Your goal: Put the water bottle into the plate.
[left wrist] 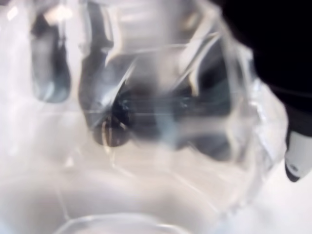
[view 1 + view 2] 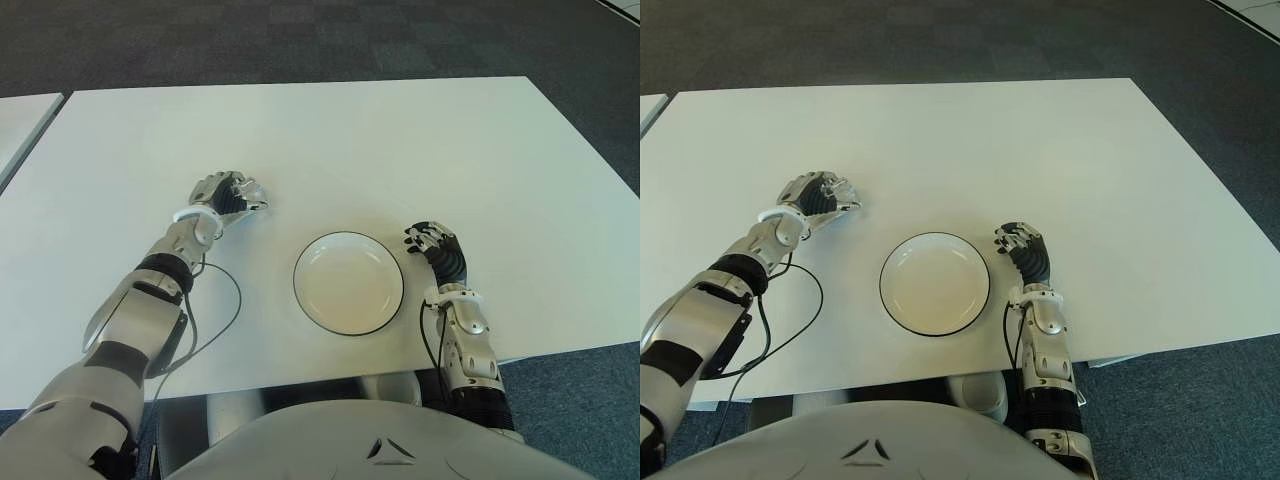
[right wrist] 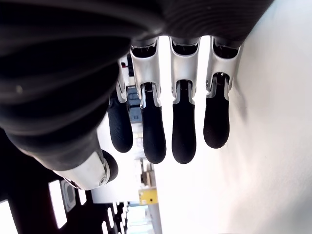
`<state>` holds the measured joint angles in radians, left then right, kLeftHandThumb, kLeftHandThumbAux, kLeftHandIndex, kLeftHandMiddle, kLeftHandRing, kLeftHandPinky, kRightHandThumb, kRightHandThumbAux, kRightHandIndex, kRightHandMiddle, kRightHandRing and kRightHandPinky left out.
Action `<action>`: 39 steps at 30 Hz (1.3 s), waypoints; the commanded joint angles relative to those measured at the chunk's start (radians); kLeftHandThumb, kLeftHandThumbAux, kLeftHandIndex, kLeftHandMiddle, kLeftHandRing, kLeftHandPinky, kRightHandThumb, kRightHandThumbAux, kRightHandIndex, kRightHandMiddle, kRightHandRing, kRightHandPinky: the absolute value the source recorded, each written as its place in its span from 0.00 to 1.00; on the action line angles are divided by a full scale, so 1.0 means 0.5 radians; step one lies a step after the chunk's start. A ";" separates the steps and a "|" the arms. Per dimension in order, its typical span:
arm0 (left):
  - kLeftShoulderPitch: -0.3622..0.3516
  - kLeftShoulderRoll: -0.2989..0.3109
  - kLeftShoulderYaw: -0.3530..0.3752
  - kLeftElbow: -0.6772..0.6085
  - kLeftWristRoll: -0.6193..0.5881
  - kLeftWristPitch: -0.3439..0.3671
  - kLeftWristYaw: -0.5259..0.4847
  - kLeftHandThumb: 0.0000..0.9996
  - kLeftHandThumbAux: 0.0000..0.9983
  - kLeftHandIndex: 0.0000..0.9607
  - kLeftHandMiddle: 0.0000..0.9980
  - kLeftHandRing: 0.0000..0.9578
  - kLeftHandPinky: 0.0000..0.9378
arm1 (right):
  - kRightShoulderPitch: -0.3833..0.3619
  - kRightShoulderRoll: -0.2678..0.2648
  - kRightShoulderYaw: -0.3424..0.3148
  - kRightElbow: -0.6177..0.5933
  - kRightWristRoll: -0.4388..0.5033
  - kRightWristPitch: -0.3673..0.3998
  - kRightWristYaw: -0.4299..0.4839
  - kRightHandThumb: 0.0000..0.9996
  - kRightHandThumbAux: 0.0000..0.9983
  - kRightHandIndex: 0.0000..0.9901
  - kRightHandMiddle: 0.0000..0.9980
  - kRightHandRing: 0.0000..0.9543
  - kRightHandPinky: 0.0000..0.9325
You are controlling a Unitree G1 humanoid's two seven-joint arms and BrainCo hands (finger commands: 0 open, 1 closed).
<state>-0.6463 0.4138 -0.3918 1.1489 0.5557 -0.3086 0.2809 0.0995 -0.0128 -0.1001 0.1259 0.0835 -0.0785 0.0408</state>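
Observation:
A clear water bottle fills the left wrist view, pressed against the palm with dark fingers wrapped round its far side. In the eye views my left hand is curled tight over it on the white table, left of and slightly beyond the plate; the bottle itself is almost hidden there. The white plate with a thin black rim lies empty near the front edge. My right hand shows just right of the plate, fingers relaxed and holding nothing.
A black cable loops from my left forearm across the table, left of the plate. A second table's corner stands at the far left. Dark carpet surrounds the table beyond its far and right edges.

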 commanded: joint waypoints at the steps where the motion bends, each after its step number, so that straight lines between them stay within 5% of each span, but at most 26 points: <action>1: 0.026 0.024 -0.041 -0.214 0.055 -0.079 -0.022 0.85 0.67 0.41 0.54 0.91 0.85 | -0.009 0.000 -0.003 0.024 0.003 0.014 -0.006 0.70 0.74 0.43 0.48 0.51 0.55; 8: 0.228 0.067 -0.025 -0.892 0.069 -0.028 -0.171 0.85 0.67 0.41 0.53 0.90 0.84 | -0.019 0.002 -0.002 0.019 0.004 0.032 -0.015 0.71 0.74 0.43 0.49 0.52 0.58; 19: 0.347 0.060 -0.045 -1.277 0.165 -0.024 -0.270 0.85 0.67 0.41 0.53 0.90 0.87 | -0.034 -0.001 -0.009 0.047 0.017 0.035 -0.012 0.71 0.73 0.43 0.50 0.52 0.56; 39: 0.600 0.044 -0.218 -1.943 0.390 -0.255 -0.407 0.85 0.67 0.41 0.54 0.90 0.90 | -0.050 -0.015 -0.014 0.101 -0.002 0.001 -0.021 0.71 0.73 0.43 0.49 0.51 0.53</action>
<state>-0.3557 0.4323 -0.4959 0.2019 0.7342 -0.4248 0.0923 0.0691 -0.0203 -0.1049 0.1555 0.0823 -0.0852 0.0332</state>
